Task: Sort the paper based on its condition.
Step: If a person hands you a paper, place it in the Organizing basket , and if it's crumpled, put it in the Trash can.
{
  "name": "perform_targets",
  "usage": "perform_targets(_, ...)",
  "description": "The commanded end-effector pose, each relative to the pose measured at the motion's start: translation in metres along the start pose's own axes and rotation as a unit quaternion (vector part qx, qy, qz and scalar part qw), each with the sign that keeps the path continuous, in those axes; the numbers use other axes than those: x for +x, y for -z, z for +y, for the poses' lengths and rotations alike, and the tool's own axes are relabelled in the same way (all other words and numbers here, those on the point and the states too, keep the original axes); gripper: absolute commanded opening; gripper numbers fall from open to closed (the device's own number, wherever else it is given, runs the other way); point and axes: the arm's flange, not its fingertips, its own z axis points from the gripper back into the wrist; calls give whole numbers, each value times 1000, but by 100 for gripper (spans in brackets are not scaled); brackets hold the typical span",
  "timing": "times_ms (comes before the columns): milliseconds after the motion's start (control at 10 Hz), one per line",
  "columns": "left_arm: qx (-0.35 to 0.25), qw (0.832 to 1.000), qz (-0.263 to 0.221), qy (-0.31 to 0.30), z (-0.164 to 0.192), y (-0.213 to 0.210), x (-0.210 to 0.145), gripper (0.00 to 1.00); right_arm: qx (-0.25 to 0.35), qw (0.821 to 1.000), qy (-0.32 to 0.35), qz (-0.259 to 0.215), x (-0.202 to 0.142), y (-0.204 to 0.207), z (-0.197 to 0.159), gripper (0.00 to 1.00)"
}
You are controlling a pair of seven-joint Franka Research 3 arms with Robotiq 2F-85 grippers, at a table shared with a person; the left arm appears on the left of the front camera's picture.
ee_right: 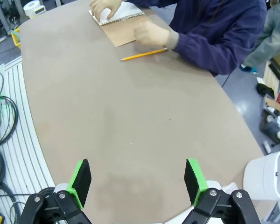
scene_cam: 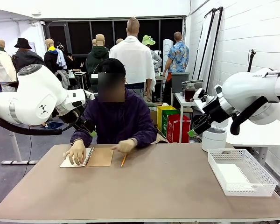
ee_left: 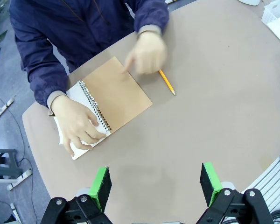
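Paper point(ee_left: 80, 92) shows as the white pages of an open spiral notebook point(ee_left: 116, 95) at the far side of the bench point(scene_cam: 154, 186), in front of the seated person point(scene_cam: 114, 116). One of the person's hands point(ee_left: 77, 123) lies flat on those pages, fingers spread, covering most of them. Whether any sheet is loose or all are bound to the wire cannot be told. The notebook's brown cardboard cover lies flat beside the pages, on the other side of the spiral. The person's other hand point(ee_left: 147, 51), blurred, is at the far edge of that cover. A yellow pencil point(ee_left: 167, 82) lies on the bench just beside the cover, apart from it.

The left claw point(ee_left: 155, 173) hangs above the bench with its jaws wide apart and nothing between the green pads; the notebook is ahead of it, well apart. The right claw point(ee_right: 136, 165) is likewise spread wide and empty, over a bare stretch of bench, with the pencil and notebook far off.

A white mesh basket point(scene_cam: 249, 189) stands on the bench on the robot's right. Something pale and flat lies in it, but it is too faint to say whether it is a sheet.
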Motion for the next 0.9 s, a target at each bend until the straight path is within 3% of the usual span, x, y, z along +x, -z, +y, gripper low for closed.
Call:
perform_targets(0,-1,1000,0,0,1,0,0,100,1,1000,1,-1,-1,0,0,100)
perform_targets(800,-1,1000,0,0,1,0,0,100,1,1000,1,-1,-1,0,0,100)
